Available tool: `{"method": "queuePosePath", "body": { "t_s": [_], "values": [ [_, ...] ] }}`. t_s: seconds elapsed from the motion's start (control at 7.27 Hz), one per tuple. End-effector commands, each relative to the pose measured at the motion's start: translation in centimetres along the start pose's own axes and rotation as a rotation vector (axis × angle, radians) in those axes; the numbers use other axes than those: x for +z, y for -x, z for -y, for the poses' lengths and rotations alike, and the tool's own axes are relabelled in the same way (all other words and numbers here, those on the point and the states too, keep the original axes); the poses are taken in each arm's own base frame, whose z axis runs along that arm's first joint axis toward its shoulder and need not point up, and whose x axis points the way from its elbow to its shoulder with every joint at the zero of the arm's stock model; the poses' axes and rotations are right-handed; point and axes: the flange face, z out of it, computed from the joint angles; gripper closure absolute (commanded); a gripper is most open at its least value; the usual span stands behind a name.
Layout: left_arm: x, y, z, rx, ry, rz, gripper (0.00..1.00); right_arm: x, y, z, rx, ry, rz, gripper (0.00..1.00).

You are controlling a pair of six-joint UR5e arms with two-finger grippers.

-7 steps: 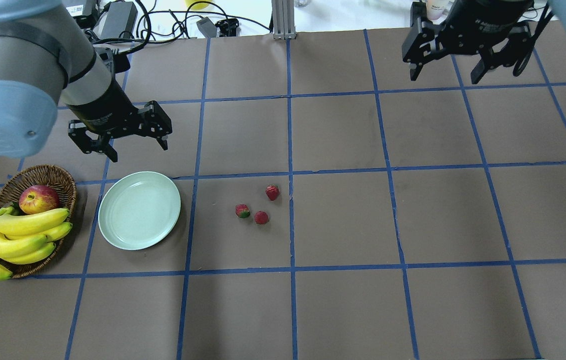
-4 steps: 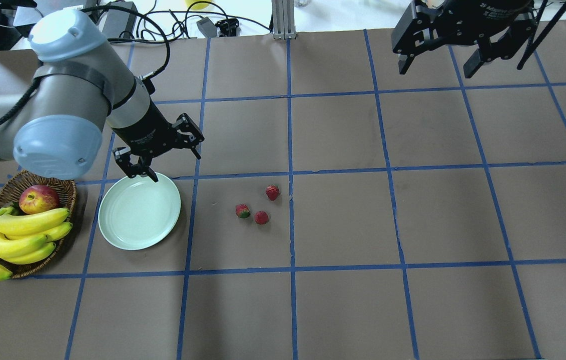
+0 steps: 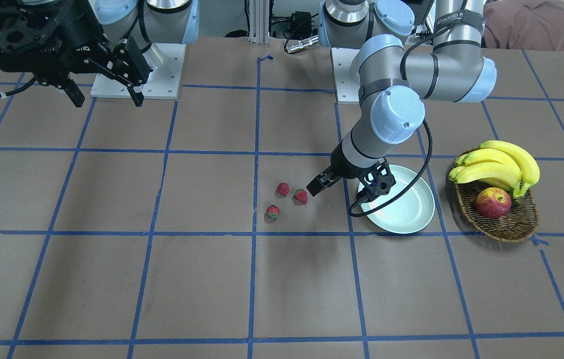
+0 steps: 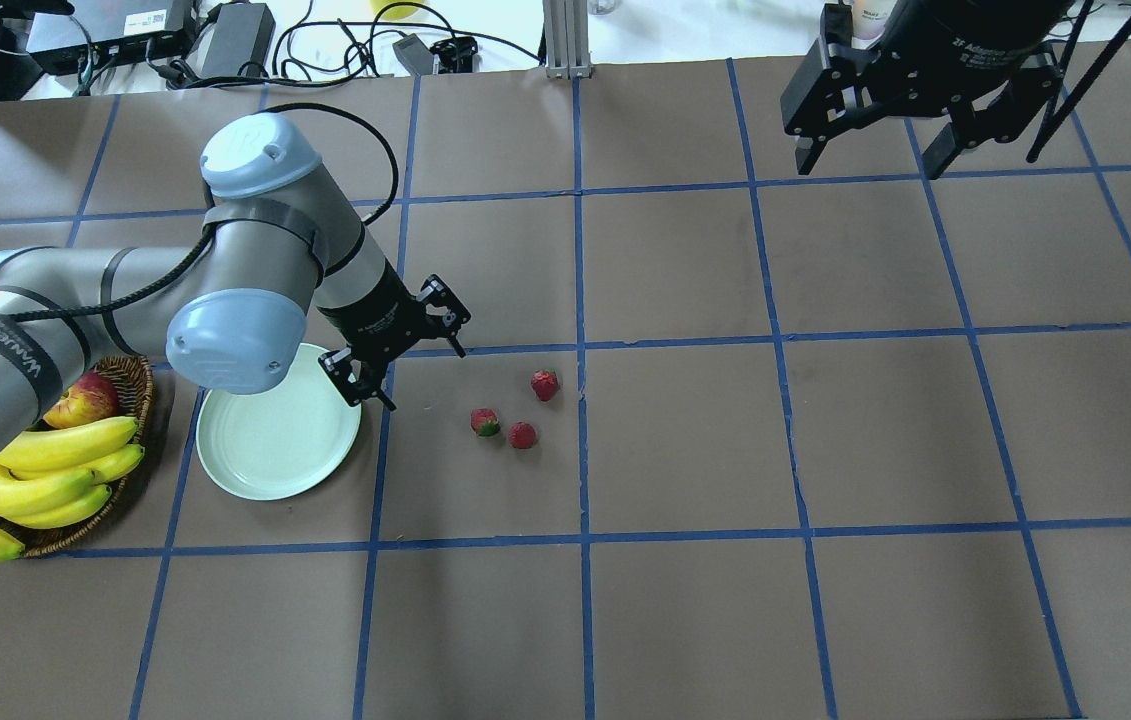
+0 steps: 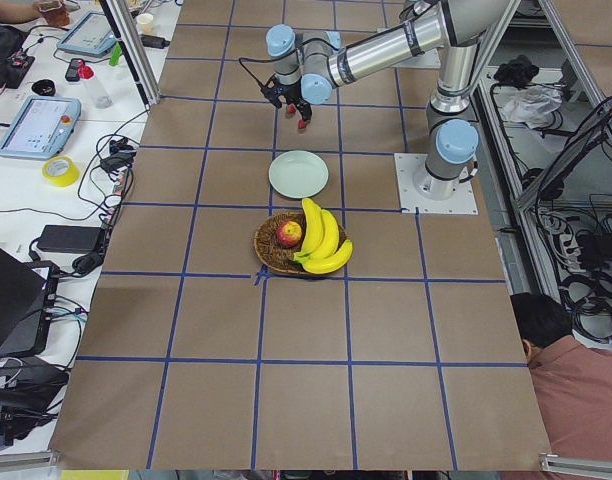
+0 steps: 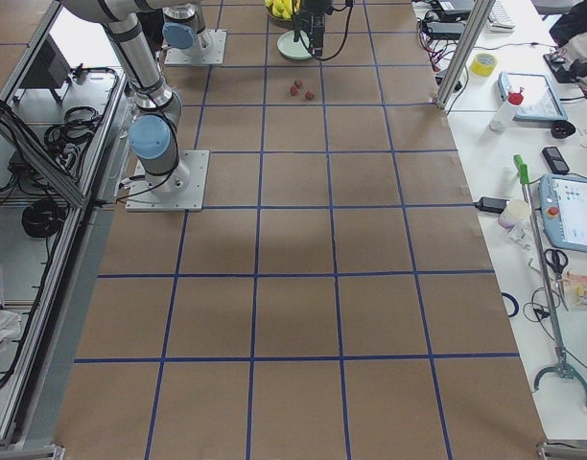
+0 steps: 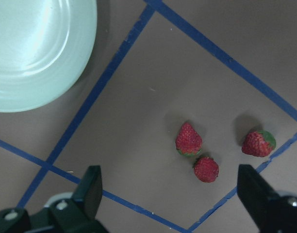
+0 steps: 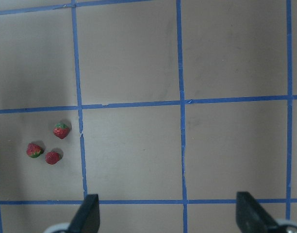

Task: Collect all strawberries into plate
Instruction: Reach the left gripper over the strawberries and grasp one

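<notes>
- 3 bumpy red strawberries (image 4: 523, 435) are lying near the round, shiny green plate (image 4: 265, 455).
- The left gripper (image 4: 427, 380) is hanging wide open between them, holding nothing.
- The right gripper (image 4: 867, 168) is gaping too, holding nothing.

The plate (image 4: 265, 450) is glossy and smooth, the strawberries (image 7: 189, 140) finely pitted. The table (image 4: 685, 610) wears matt brown paper; the basket (image 3: 508, 230) is rough woven wicker.

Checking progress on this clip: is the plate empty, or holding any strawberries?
Empty. The plate is bare; all three strawberries lie on the table, apart from it.
</notes>
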Motion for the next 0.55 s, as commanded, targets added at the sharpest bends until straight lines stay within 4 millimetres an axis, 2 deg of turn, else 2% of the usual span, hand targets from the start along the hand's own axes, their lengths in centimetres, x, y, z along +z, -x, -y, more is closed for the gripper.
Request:
{"method": "queuePosePath", "body": {
  "t_s": [0.0,0.28,0.41],
  "values": [
    [4.2,-0.7,1.1,-0.016,0.054,0.013,0.0,3.9,-0.5,-0.1,-0.065,0.073,0.002,0.0],
    [7.2,-2.0,0.9,-0.041,0.086,0.007,0.0,3.1,-1.2,1.0,-0.095,-0.027,-0.072,0.0],
    [7.8,-2.3,0.6,-0.033,0.094,0.017,0.0,2.9,-1.5,1.0,-0.096,-0.031,-0.101,0.0]
  ]
}}
